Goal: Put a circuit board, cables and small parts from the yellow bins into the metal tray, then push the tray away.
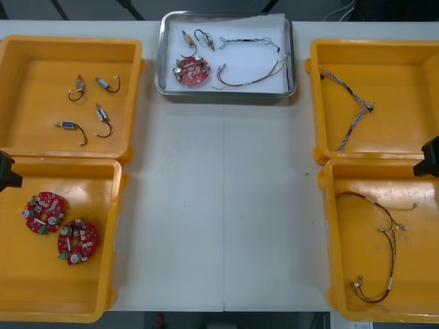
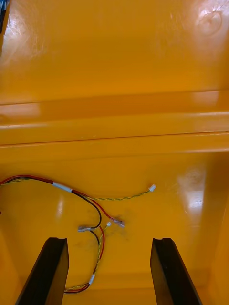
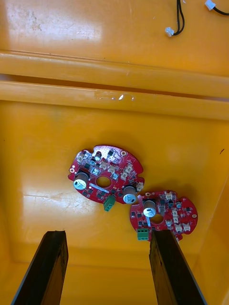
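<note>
The metal tray [image 1: 226, 93], white inside, stands at the table's far middle. It holds a red circuit board [image 1: 191, 70], two small metal parts [image 1: 188, 38], a twisted blue and white cable [image 1: 250, 42] and a red and yellow cable [image 1: 250, 74]. My left gripper [image 1: 7, 171] is parked at the table's left edge. Seen from its wrist, it [image 3: 107, 234] is open above two red boards [image 3: 106, 171] in the near left bin. My right gripper [image 1: 431, 157] is parked at the right edge. From its wrist, it [image 2: 109, 240] is open over a red and yellow cable [image 2: 95, 205].
The far left bin [image 1: 41, 62] holds several small metal parts [image 1: 103, 83]. The near left bin [image 1: 41, 288] has two boards [image 1: 45, 212]. The far right bin [image 1: 398, 75] holds a blue and white cable [image 1: 350, 103], the near right bin [image 1: 418, 274] a red and yellow cable [image 1: 387, 247].
</note>
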Action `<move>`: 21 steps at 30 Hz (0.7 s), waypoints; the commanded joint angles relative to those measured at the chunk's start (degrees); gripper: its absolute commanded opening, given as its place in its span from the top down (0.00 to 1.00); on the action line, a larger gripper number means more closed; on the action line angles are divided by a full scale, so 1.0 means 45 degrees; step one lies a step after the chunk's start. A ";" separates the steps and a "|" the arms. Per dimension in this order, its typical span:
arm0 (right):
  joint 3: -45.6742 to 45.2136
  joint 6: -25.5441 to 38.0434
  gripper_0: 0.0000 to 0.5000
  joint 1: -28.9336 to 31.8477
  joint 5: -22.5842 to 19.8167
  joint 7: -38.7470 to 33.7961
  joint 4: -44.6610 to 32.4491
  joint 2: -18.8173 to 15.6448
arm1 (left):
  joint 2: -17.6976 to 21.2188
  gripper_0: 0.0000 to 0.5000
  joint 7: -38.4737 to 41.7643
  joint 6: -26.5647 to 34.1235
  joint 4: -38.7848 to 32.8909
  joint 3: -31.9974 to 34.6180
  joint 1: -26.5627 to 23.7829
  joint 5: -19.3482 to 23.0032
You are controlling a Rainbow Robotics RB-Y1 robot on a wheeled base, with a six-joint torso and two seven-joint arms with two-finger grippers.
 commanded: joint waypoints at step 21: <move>-0.0329 0.0110 0.00 0.0145 0.0045 -0.0302 -0.0370 0.0111 | 0.0602 0.00 -0.0375 0.0085 -0.0003 0.0371 0.0180 0.0091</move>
